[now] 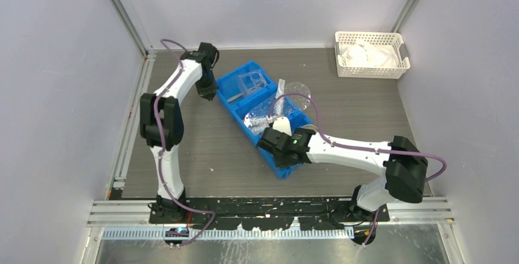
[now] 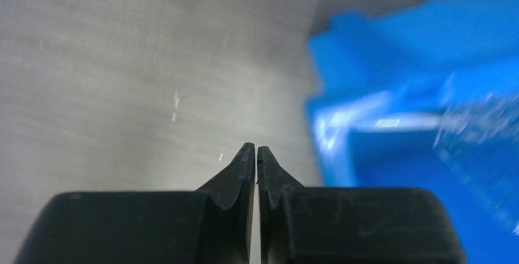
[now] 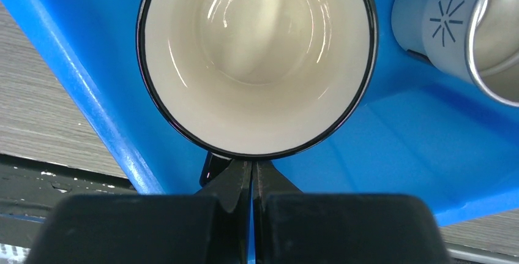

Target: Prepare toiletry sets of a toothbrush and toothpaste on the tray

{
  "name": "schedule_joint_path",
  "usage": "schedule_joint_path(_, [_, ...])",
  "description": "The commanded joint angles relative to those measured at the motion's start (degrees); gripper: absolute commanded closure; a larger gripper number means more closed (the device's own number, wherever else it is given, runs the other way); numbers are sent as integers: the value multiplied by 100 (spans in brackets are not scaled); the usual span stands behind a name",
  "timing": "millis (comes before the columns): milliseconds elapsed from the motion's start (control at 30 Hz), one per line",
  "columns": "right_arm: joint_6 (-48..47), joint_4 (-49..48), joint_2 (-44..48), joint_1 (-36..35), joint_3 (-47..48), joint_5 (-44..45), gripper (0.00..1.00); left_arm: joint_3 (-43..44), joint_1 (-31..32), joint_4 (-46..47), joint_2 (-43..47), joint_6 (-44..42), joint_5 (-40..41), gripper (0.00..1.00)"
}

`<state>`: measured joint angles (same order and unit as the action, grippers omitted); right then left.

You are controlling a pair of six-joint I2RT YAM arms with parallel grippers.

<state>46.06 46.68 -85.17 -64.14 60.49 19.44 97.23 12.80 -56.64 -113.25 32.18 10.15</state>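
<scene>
The small clear tray (image 1: 253,82) sits in the far compartment of the blue bin (image 1: 240,118); its blurred edge shows in the left wrist view (image 2: 480,138). Clear-wrapped toiletry sets (image 1: 262,117) lie in the middle compartment. My left gripper (image 1: 209,92) (image 2: 256,149) is shut and empty, over the table just left of the bin's far corner (image 2: 343,135). My right gripper (image 1: 280,149) (image 3: 253,165) is shut and empty over the near compartment, its tips at the rim of a black mug with a cream inside (image 3: 257,62), beside the mug's handle.
A grey steel mug (image 3: 456,28) stands next to the black mug in the near compartment. A clear round plastic piece (image 1: 297,90) lies right of the bin. A white lattice basket (image 1: 370,54) with white items stands at the back right.
</scene>
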Motion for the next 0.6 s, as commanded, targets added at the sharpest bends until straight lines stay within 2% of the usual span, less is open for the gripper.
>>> schedule_joint_path(0, [38,-320,-380,-330,91,-483,99,1431,-59,-202,-776,8,41,95])
schedule_joint_path(267, [-404,-378,-1203,-564,1025,-638,99,2960,50,-315,-1795,23,-654,94])
schedule_joint_path(567, [-1009,-645,-2200,-579,2213,-1006,99,4320,566,-293,-2823,-7,-1527,93])
